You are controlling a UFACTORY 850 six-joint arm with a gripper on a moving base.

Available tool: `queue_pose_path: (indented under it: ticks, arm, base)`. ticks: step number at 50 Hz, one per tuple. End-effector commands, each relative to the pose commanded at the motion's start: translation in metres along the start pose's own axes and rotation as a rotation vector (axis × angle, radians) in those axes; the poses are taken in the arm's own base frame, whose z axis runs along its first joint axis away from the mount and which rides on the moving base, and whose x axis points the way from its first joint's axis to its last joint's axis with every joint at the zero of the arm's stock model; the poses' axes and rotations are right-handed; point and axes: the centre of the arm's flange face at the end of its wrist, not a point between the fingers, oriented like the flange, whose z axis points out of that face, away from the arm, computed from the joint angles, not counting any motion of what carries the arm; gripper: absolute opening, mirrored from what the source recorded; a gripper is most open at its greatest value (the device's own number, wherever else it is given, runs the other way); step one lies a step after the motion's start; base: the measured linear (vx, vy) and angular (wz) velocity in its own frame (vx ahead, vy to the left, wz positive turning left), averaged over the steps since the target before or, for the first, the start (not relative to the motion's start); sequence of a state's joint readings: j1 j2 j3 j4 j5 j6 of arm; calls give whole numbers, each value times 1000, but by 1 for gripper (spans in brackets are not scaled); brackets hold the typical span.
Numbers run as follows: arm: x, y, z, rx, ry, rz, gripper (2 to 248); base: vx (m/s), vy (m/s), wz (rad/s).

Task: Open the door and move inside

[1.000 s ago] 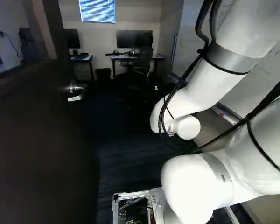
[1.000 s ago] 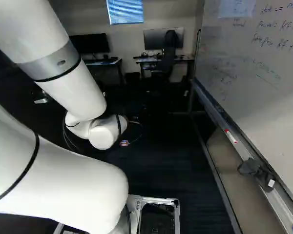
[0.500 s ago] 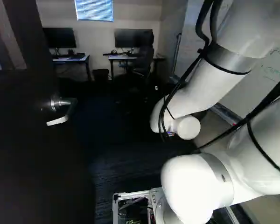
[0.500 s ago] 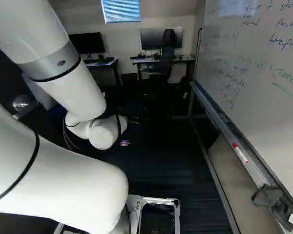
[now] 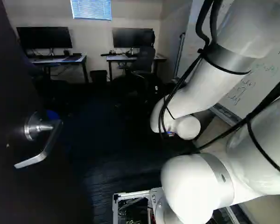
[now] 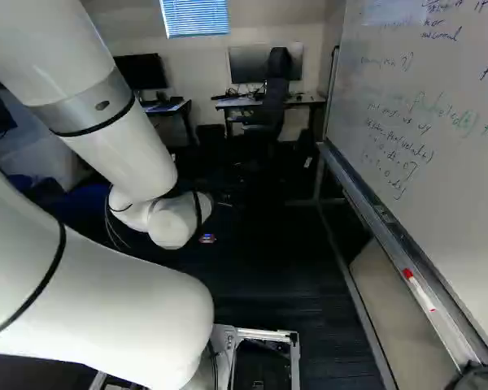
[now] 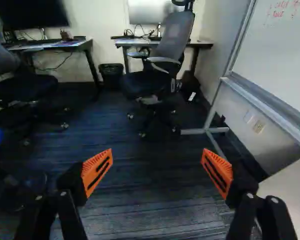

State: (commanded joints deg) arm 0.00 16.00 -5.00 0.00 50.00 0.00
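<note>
Door stands open left of arm; end effector wide, office chair ahead.

Dark door (with a silver lever) stands open, left in the left base view.

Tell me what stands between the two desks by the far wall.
A dark waste bin stands on the floor between the two desks; both the wrist view and the left base view show it.
</note>
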Motion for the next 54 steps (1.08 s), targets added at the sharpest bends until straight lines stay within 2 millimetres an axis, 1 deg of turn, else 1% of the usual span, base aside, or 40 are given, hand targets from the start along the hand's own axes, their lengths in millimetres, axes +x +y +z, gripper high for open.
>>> queue_pose_path:
  ticks: [15, 54]
  arm:
    - [0, 0, 0, 0, 0, 0, 247]
    - [0, 0, 0, 0, 0, 0, 247]
  base:
    - [146, 3, -10]
    - [-4, -1, 0]
